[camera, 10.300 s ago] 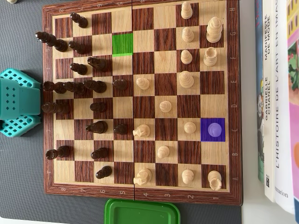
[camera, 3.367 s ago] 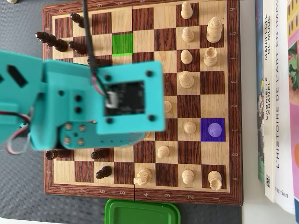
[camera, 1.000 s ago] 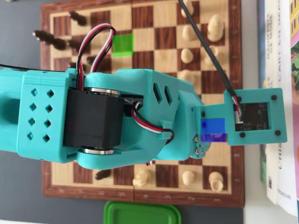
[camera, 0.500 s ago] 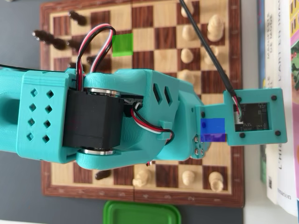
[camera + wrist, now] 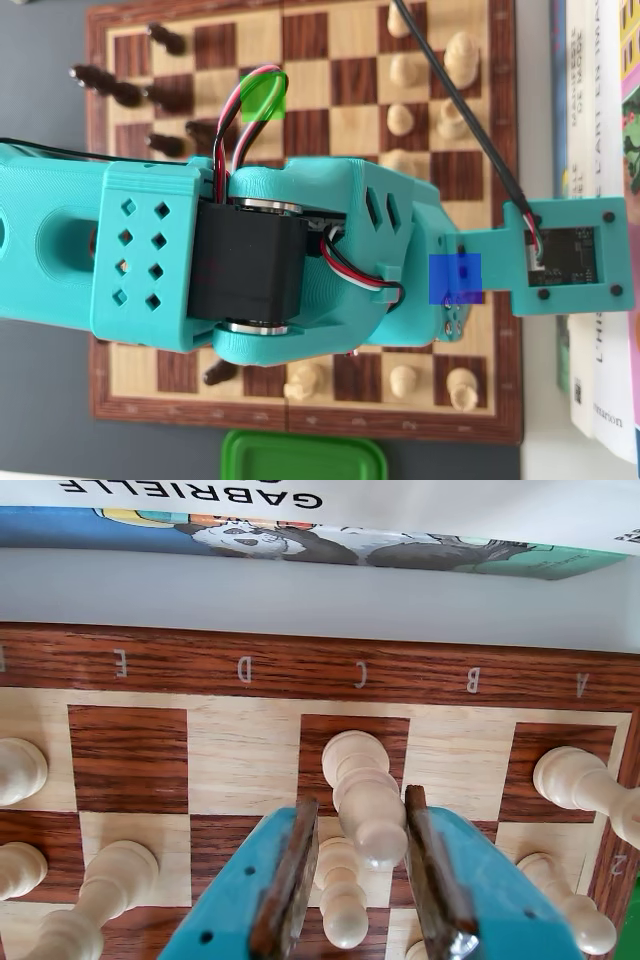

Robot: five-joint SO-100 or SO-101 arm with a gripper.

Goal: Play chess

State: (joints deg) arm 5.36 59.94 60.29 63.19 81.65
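1. Wrist view: teal pincer (image 5: 362,875) enters from the bottom centre, jaws apart, brown-padded fingers (image 5: 292,880) standing left and right of a light bishop-like piece (image 5: 362,795) in the C file.
2. Same view: that piece sits on a dark square in the first rank; its head lies between the pads, and contact on either side cannot be told.
3. Same view: a light pawn (image 5: 342,900) shows just below it, between the jaws, low in the frame.
4. Same view: the chessboard (image 5: 250,740) fills the middle, border letters E to A running left to right along the upper edge.
5. Same view: more light pieces at the left edge (image 5: 18,770), lower left (image 5: 105,880) and right (image 5: 580,780).
6. Same view: a book cover with a panda drawing (image 5: 300,538) lies across the top, beyond the board on the grey surface (image 5: 300,595).
7. Overhead view: the teal arm (image 5: 200,260) crosses the frame from the left and hides the board's middle; pincer tips are hidden under the arm.
8. Same view: dark pieces (image 5: 130,95) stand upper left, light pieces (image 5: 430,110) upper right and a few along the bottom.
9. Same view: a green patch (image 5: 264,98) on the board top centre, a blue patch (image 5: 455,278) on the arm at right.
10. Same view: books (image 5: 600,100) line the right edge; a green lid-like object (image 5: 300,455) sits at the bottom centre.
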